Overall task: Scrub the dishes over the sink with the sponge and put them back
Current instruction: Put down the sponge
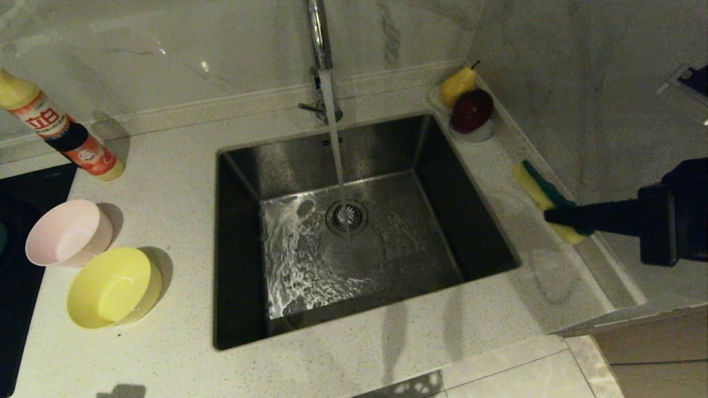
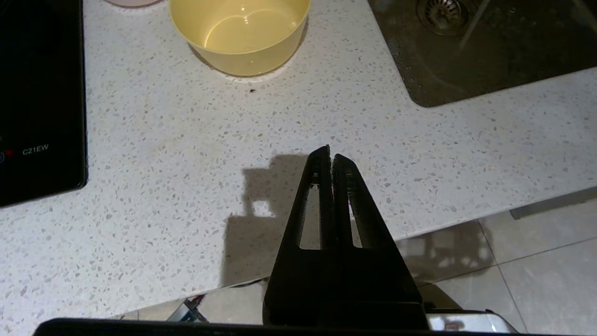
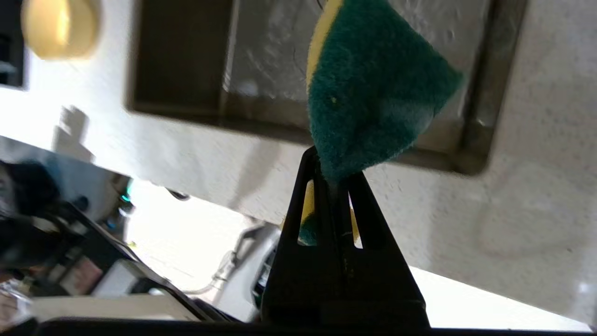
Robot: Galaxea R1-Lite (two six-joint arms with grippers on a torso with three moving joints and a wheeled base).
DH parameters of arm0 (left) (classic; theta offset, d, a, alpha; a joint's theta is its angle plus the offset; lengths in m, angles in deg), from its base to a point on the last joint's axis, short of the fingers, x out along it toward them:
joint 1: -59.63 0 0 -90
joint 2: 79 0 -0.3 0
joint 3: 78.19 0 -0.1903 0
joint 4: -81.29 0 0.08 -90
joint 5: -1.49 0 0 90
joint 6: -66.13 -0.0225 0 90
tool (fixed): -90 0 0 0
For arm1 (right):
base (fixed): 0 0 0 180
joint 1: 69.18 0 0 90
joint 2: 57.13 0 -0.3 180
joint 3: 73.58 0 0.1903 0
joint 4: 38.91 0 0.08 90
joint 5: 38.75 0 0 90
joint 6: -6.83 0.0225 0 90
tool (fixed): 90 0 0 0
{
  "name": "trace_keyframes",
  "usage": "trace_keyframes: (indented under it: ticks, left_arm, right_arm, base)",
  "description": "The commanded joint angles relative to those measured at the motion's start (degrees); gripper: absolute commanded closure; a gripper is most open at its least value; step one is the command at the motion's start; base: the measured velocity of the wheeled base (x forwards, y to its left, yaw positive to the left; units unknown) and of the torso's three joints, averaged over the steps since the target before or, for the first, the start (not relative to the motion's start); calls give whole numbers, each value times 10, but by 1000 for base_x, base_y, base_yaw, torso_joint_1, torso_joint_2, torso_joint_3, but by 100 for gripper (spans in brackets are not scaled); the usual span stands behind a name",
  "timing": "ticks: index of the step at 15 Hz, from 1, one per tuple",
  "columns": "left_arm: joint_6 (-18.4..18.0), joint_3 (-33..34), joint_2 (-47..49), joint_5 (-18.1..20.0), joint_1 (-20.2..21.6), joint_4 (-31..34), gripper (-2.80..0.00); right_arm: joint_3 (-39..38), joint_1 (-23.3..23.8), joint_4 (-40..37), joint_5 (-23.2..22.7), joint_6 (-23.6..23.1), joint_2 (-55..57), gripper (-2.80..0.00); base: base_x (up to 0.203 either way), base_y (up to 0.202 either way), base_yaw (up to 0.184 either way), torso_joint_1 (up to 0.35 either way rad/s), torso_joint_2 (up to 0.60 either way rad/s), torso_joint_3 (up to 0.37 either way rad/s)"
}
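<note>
**Obs. 1:** Fingers of the right gripper [image 3: 333,170] pinched tight on the sponge [image 3: 373,93], near one end. Green scouring face toward the wrist camera, yellow foam showing along one edge.

**Obs. 2:** Confirmed from the head camera. Right gripper [image 1: 553,214] reaches in from the right, over the counter strip between the sink [image 1: 470,182] and the wall. Sponge [image 1: 539,190] sticks out beyond the fingertips, angled toward the back wall. It is beside the basin, not over it.

**Obs. 1:** Left side?

**Obs. 2:** Left gripper [image 2: 331,154] hangs over the front edge of the speckled countertop [image 2: 186,163], fingers pressed together, nothing between them. Out of the head camera's view.

**Obs. 1:** Dishes. Pink bowl [image 1: 69,232] and yellow bowl [image 1: 113,287] on the counter left of the sink, both upright so the openings face up. They sit just beside each other; contact uncertain. Yellow bowl [image 2: 240,32] also shows in the left wrist view, a little water pooled inside. Only two bowls seen.

**Obs. 2:** Faucet [image 1: 319,33] is running. Water stream [image 1: 334,143] falls onto the drain strainer [image 1: 347,216], and the basin floor is wet and rippled.

**Obs. 1:** Other items: detergent bottle [image 1: 58,127] standing upright at back left; pear [image 1: 458,84] and red apple [image 1: 472,109] on a small dish [image 1: 478,134] at the sink's back right corner; black cooktop [image 2: 42,93] at the far left.
</note>
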Motion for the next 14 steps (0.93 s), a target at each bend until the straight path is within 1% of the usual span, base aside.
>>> trace_keyframes:
  ticks: [1, 2, 5, 9, 10, 12, 14]
  left_arm:
    - [1, 1, 2, 0, 0, -1, 0]
    - [1, 1, 2, 0, 0, 0, 0]
    - [4, 1, 2, 0, -1, -1, 0]
    - [4, 1, 2, 0, -1, -1, 0]
    - [4, 1, 2, 0, 0, -1, 0]
    - [4, 1, 2, 0, 0, -1, 0]
    - [4, 1, 3, 0, -1, -1, 0]
  right_arm:
    - [-26, 7, 1, 1, -21, -6, 0]
    - [-39, 18, 2, 1, -33, -10, 0]
    - [-74, 23, 3, 6, -76, -29, 0]
    - [-97, 29, 3, 26, -87, -37, 0]
    - [-108, 31, 3, 41, -101, -38, 0]
    - [-122, 32, 3, 89, -117, -26, 0]
    - [-154, 32, 18, 101, -120, -30, 0]
  base:
    - [0, 0, 0, 0, 0, 0]
    - [0, 0, 0, 0, 0, 0]
    - [0, 0, 0, 0, 0, 0]
    - [0, 0, 0, 0, 0, 0]
    - [0, 0, 0, 0, 0, 0]
    - [0, 0, 0, 0, 0, 0]
    - [0, 0, 0, 0, 0, 0]
